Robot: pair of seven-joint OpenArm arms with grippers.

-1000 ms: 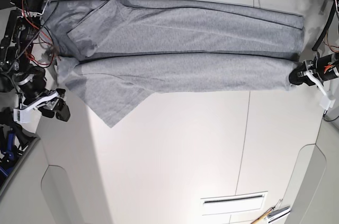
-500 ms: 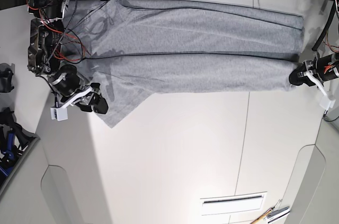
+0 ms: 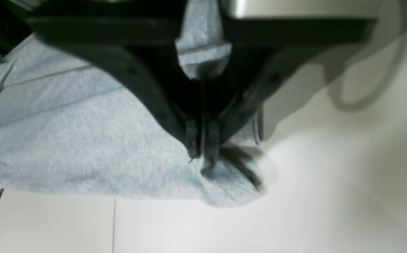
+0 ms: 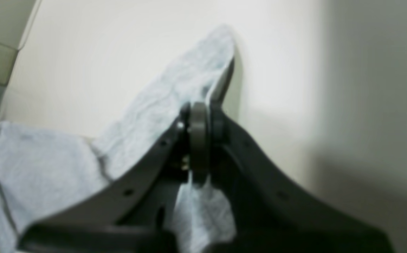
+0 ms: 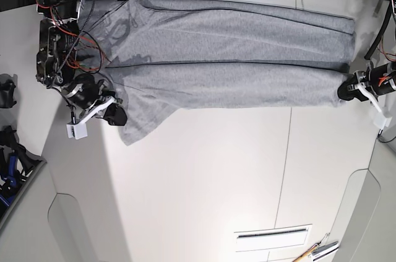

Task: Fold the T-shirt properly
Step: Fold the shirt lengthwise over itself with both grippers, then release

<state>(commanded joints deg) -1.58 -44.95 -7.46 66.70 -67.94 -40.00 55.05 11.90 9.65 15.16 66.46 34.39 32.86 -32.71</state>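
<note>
The light heather-grey T-shirt [image 5: 223, 57] lies folded lengthwise in a long band across the far part of the white table, plain side up. One sleeve [image 5: 139, 119] points toward the front left. My left gripper [image 5: 344, 90] is shut on the shirt's right end; the left wrist view shows its fingers [image 3: 193, 140] pinching the cloth [image 3: 84, 140] just above the table. My right gripper [image 5: 116, 115] sits at the sleeve's left edge. In the right wrist view it [image 4: 199, 147] is closed with grey cloth [image 4: 175, 91] between and beyond the fingers.
The white table [image 5: 204, 181] has a seam [image 5: 286, 150] running front to back and a slot [image 5: 272, 235] near the front. A small tool [image 5: 315, 251] lies at the front edge. Dark equipment [image 5: 7, 150] stands off the left side.
My right arm has swung from over the table's left margin onto the sleeve and closed there. The sleeve tip has shifted slightly. The left gripper has not moved.
</note>
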